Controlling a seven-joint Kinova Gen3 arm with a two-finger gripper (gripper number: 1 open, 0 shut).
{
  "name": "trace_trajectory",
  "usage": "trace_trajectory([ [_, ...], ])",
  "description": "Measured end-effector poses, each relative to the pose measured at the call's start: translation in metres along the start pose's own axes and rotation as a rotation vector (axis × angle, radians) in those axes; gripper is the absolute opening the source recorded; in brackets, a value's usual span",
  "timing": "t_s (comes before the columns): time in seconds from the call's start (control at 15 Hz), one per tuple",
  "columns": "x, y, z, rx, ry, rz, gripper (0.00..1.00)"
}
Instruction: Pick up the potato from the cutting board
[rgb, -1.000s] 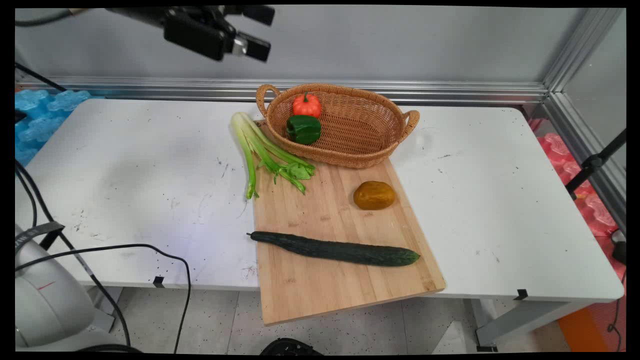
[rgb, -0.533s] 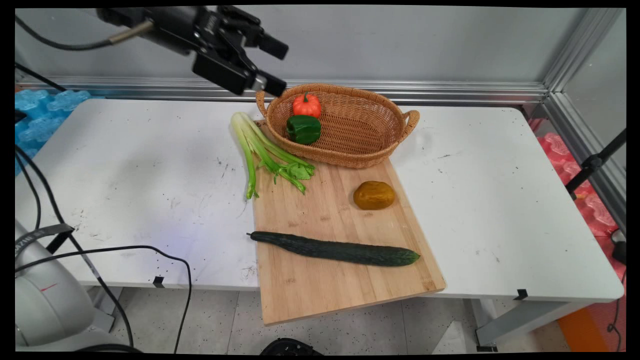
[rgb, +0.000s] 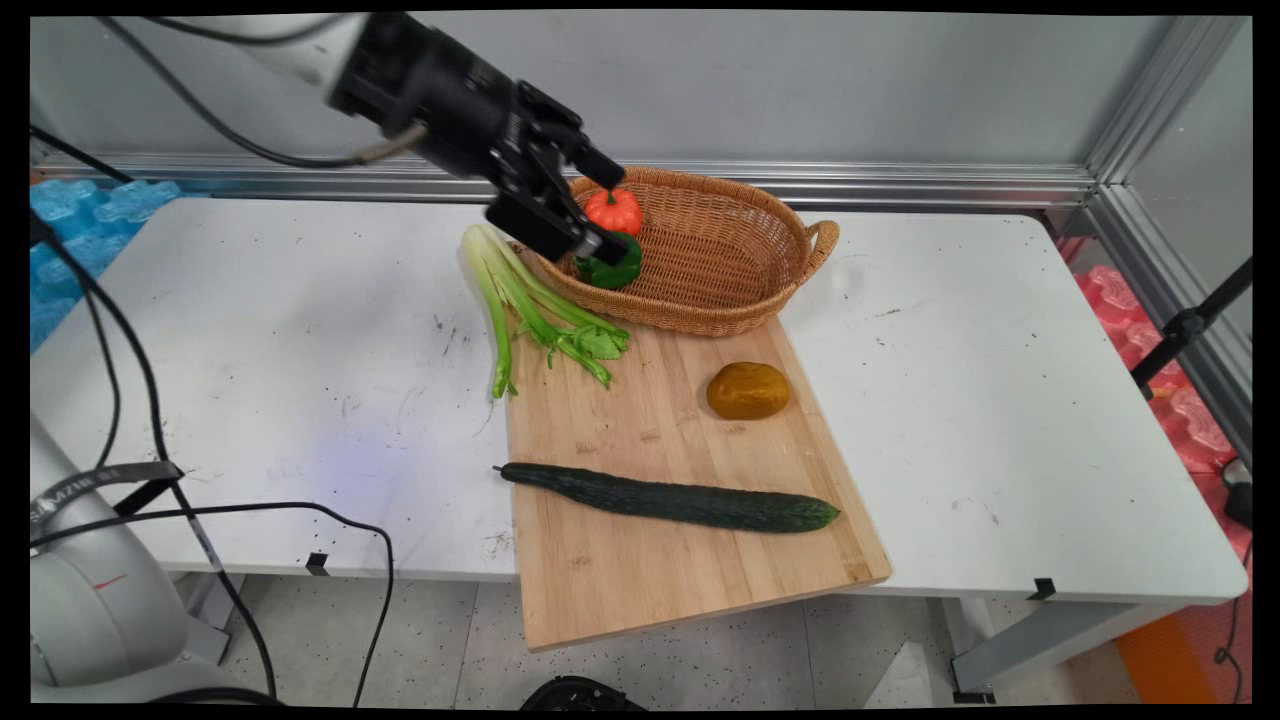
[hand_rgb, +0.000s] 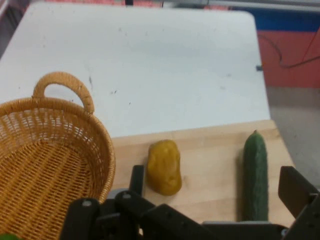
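The end effector (rgb: 608, 210) hung well above the left end of the wicker basket (rgb: 700, 318), tilted down and toward the bench's right. Its two fingers stood wide apart with nothing between them. In the main view one finger lay by the basket's far rim and the other crossed in front of the green pepper (rgb: 614, 274).

The orange pumpkin-shaped vegetable (rgb: 618, 212) sat in the basket's left end, framed between the spread fingers. The green pepper lay just beside it on the near side. These two were the things nearest the end effector; neither finger touched either.

The basket rested on the far end of a wooden cutting board (rgb: 650, 590), which lay on the white bench (rgb: 250, 350) and overhung its near edge. A bunch of celery (rgb: 520, 300) lay across the board's far left corner, just beside the basket. A brown potato (rgb: 748, 390) sat on the board, apart from the basket, and a long cucumber (rgb: 680, 502) lay across the board's near part.

The hand view looked past the end effector (hand_rgb: 216, 181) at the basket's wall (hand_rgb: 50, 165), the potato (hand_rgb: 164, 167) and the cucumber (hand_rgb: 255, 175).
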Motion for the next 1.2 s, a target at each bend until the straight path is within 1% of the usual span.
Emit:
trace_trajectory([
  [0.33, 0.003, -0.006, 0.042, 0.014, -0.072, 0.012, 1.00],
  [0.53, 0.002, -0.011, 0.074, 0.022, -0.122, 0.019, 1.00],
  [0.73, 0.001, -0.014, 0.097, 0.024, -0.156, 0.024, 1.00],
  [0.87, -0.002, -0.017, 0.120, 0.026, -0.185, 0.027, 1.00],
  [1.2, -0.006, -0.021, 0.167, 0.019, -0.239, 0.026, 1.00],
])
